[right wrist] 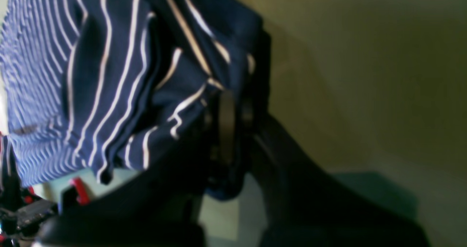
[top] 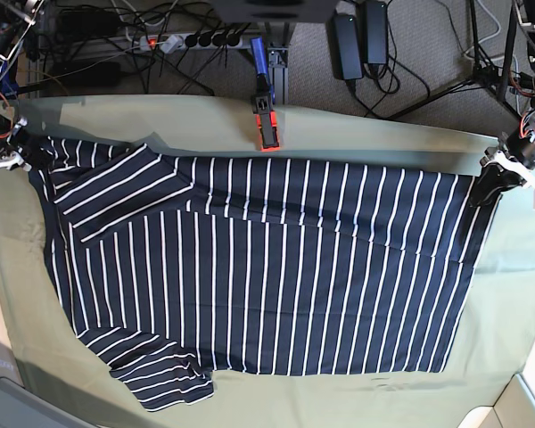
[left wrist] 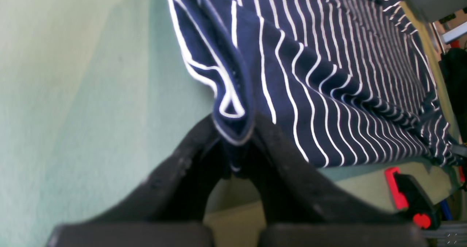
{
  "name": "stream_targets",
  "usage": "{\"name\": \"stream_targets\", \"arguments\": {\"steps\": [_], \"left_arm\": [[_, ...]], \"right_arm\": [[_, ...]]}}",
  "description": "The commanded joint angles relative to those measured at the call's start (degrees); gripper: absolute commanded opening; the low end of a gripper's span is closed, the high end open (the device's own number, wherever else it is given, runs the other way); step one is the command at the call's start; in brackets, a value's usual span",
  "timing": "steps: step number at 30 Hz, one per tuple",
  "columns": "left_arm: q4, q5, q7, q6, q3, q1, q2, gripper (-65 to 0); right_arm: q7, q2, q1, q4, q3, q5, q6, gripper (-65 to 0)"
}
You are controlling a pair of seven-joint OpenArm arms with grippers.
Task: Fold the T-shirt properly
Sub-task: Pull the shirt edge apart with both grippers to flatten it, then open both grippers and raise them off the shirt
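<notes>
I see the T-shirt (top: 267, 267) spread across the green cloth (top: 508, 312) — left gripper (left wrist: 235, 137) and right gripper (right wrist: 228, 130) each pinching a far-edge corner.

One dark navy white-striped fabric T-shirt (top: 267, 267), one olive-green cloth (top: 508, 312) beneath it, one red-and-black clamp (top: 266, 125) at the far edge, two black grippers.

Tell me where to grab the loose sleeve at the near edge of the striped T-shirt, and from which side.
Grip the crumpled sleeve at its outer hem, coming from the near table edge. It lies bunched and free there, while both grippers, left gripper and right gripper, are shut on the T-shirt at its far corners.
</notes>
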Motion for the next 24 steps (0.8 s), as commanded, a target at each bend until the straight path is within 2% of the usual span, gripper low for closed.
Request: {"name": "stream_targets", "arguments": {"steps": [1,6,9,11,24], "left_arm": [[0.79,-0.87,-1.03,-1.09,-0.72,0.02,-1.16,-65.0],[0.81,-0.87,-1.03,-1.33,-0.72,1.51,-1.14,-65.0],[0.81,-0.96,-0.87,-3.45,-0.72,2.21,-1.18,-65.0],[0.81,-1.55,-0.15,-3.67,-0.72,2.23,-1.16,-65.0],[0.81,-1.55,0.42,-3.85,-0.72,2.21,-1.16,-63.7]], "right_arm": [[-0.92,1.57,-0.87,1.27,0.28,-2.01,4.26,-65.0],[-0.9,1.55,-5.66,5.42,0.31,-2.01,4.26,-65.0],[-0.9,1.55,-8.15,7.69,0.31,-2.03,4.26,-65.0],[-0.87,1.57,-9.18,8.83,0.31,-2.03,4.26,-65.0],[-0.02,1.55,-10.12,9.77,0.31,-2.82,4.28,-65.0]]}}
